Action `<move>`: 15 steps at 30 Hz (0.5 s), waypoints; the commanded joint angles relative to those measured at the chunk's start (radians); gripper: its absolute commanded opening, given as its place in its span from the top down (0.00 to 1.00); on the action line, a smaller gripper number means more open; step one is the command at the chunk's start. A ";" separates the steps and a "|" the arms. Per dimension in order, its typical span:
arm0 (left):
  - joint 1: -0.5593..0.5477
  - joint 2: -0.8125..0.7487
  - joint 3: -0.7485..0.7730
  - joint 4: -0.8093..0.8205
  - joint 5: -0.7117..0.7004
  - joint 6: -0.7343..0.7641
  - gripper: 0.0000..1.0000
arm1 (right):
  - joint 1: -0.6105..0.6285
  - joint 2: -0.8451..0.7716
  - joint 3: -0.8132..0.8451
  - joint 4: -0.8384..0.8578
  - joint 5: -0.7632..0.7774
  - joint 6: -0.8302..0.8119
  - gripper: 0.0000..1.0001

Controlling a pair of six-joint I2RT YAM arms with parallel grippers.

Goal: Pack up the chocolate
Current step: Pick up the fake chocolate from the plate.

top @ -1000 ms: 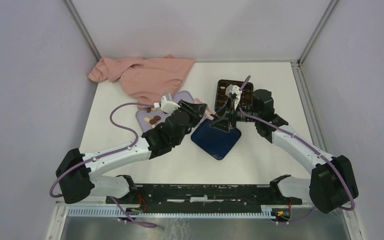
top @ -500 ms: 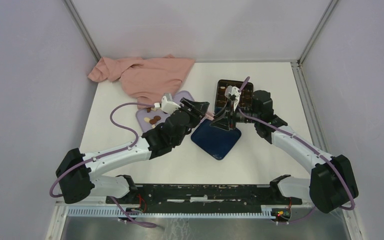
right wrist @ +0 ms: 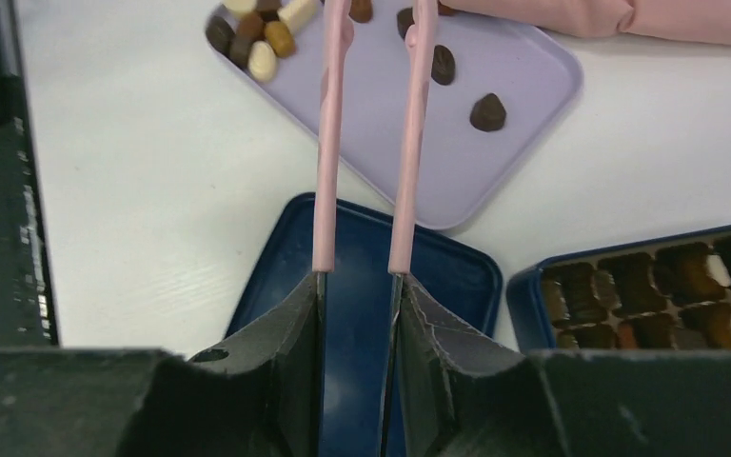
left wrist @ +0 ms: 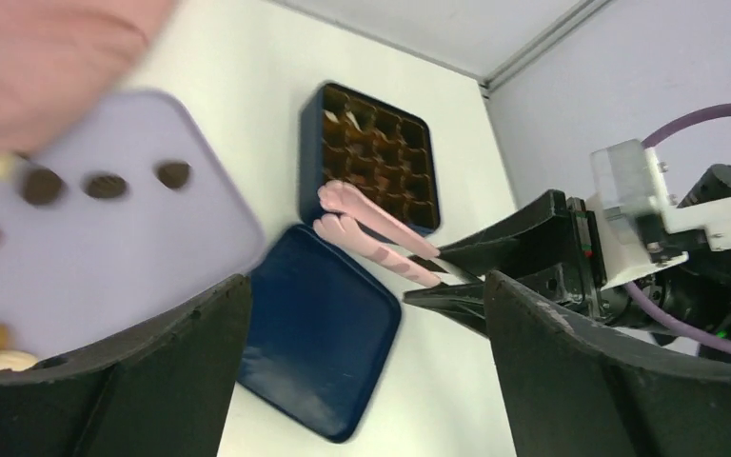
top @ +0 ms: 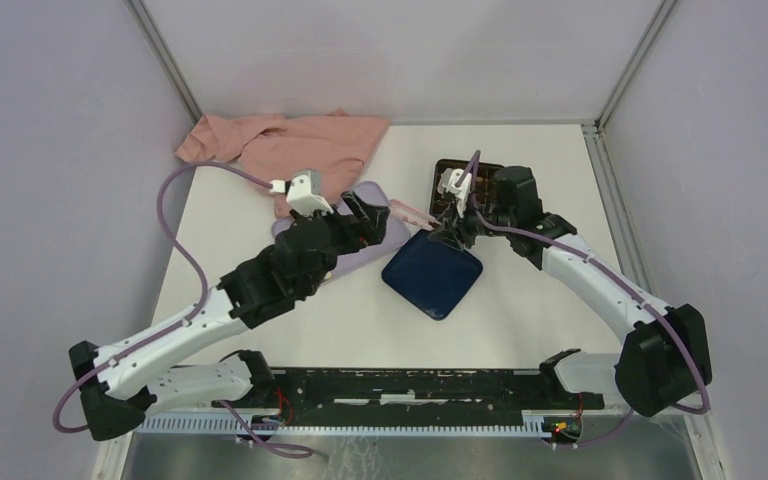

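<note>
The chocolate lies as small brown and cream pieces on the lilac tray, and some also show in the left wrist view. More pieces fill cells of the dark blue box. My right gripper is shut on pink tongs, whose two arms reach over the blue lid toward the tray. My left gripper stands wide open over the tray's edge with nothing between its fingers.
A pink cloth lies bunched at the back left, touching the tray. The blue lid rests flat at the table's middle. The box sits behind the right wrist, partly hidden. Grey walls enclose the table.
My left gripper opened wide and drew back to the left, off the tongs. My right gripper closed on the tongs and shifted slightly toward the back.
</note>
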 commanded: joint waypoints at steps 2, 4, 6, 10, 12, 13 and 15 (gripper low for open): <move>0.147 -0.047 0.127 -0.234 0.017 0.424 0.01 | 0.081 0.042 0.114 -0.157 0.218 -0.263 0.64; 0.365 -0.059 0.114 -0.214 0.220 0.455 0.00 | 0.118 0.081 0.162 -0.208 0.263 -0.301 0.64; 0.593 -0.065 0.083 -0.171 0.435 0.455 0.00 | 0.153 0.129 0.216 -0.257 0.293 -0.328 0.64; 0.866 -0.054 0.012 -0.101 0.675 0.435 0.00 | 0.250 0.228 0.312 -0.324 0.368 -0.355 0.64; 0.894 -0.055 -0.026 -0.091 0.649 0.473 0.00 | 0.308 0.295 0.367 -0.363 0.419 -0.377 0.64; 0.894 -0.058 -0.046 -0.094 0.613 0.504 0.00 | 0.334 0.325 0.393 -0.384 0.440 -0.385 0.63; 0.894 -0.079 -0.078 -0.106 0.521 0.550 0.00 | 0.375 0.387 0.453 -0.419 0.472 -0.395 0.64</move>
